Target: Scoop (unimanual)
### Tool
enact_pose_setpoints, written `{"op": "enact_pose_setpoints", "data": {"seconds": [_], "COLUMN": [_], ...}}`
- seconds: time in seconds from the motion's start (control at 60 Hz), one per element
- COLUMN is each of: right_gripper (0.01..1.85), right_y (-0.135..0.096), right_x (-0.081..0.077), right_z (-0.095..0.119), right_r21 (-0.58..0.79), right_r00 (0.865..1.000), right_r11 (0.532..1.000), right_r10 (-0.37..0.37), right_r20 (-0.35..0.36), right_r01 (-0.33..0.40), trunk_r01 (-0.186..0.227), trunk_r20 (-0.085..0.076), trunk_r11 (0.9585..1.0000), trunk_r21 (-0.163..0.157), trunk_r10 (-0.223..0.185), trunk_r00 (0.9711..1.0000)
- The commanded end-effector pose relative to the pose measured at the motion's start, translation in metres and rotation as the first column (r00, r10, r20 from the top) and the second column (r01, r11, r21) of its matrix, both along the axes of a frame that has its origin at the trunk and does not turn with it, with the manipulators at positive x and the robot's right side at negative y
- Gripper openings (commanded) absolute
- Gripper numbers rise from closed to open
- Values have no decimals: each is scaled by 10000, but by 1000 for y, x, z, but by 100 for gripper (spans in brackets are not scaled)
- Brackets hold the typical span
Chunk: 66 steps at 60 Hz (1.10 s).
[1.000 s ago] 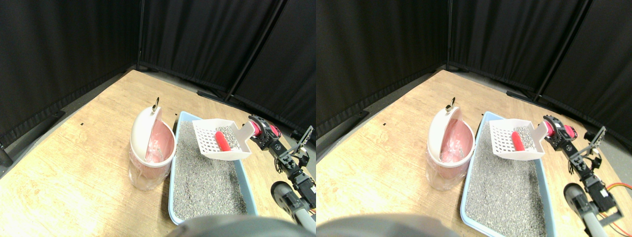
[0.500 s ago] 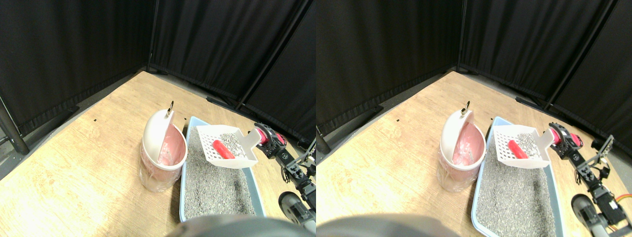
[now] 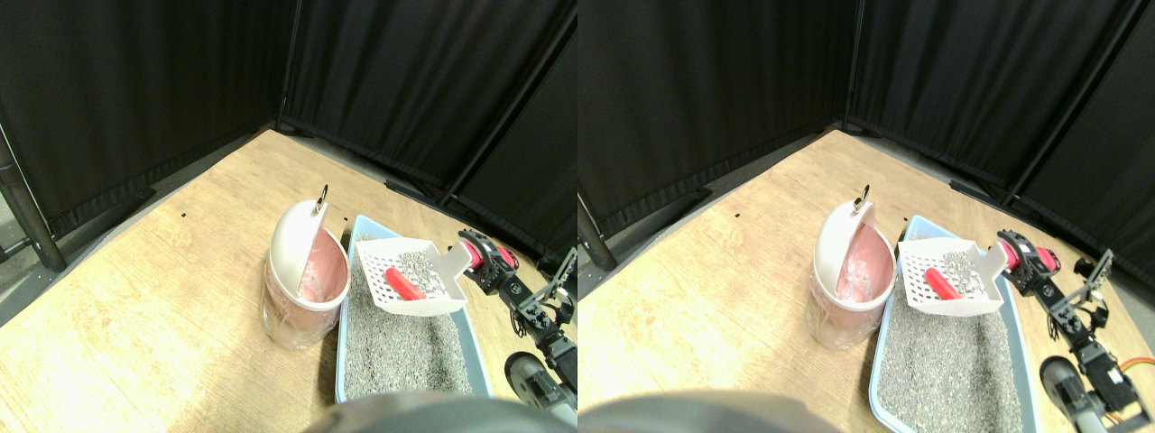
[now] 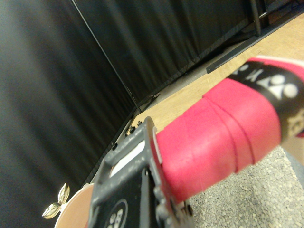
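A white slotted scoop (image 3: 411,275) hangs over the far end of the blue litter tray (image 3: 340,370), carrying a red cylinder (image 3: 404,283) and some grey litter. My right gripper (image 3: 483,257) is shut on its red-wrapped handle (image 4: 223,133), which fills the wrist view beside the dark jaw. The scoop's front edge is close beside the pink-lined bin (image 3: 307,280), whose white swing lid (image 3: 293,244) stands tilted open.
Grey litter (image 3: 397,347) fills the tray. The bin and tray stand side by side on a wooden table (image 3: 153,298). Black curtains (image 3: 406,81) close off the back and left, with a dark pole (image 3: 27,216) at the far left.
The camera view has shifted. The scoop has moved left, nearer the bin's rim, and the red cylinder has turned a little inside it.
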State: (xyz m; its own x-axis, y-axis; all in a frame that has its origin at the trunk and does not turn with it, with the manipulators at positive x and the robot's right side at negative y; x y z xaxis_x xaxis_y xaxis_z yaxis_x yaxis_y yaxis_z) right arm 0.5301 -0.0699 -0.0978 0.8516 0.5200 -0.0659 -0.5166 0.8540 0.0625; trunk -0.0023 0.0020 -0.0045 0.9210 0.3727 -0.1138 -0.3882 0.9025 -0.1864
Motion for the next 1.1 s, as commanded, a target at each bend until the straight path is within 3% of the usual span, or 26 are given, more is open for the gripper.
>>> {"op": "enact_pose_setpoints", "data": {"seconds": [0.017,0.233,0.817,1.1], "right_gripper": [5,5,5,5], "right_y": [9,14,32,44], "right_x": [-1,3,11,13], "right_z": [11,16,27,26], "right_r21": [105,-527,-1463,-1886], "right_r00": [9976,9987,9952,9942], "right_r11": [9993,9978,9866,9786], "right_r10": [357,427,813,939], "right_r20": [600,281,549,532], "right_r01": [-364,-412,-725,-823], "trunk_r01": [-435,-428,-542,-615], "trunk_r20": [-42,-13,75,38], "trunk_r11": [9990,9991,9985,9980], "trunk_r21": [50,23,-60,-117], "trunk_r10": [435,428,543,616], "trunk_r00": [9990,9991,9985,9981]}}
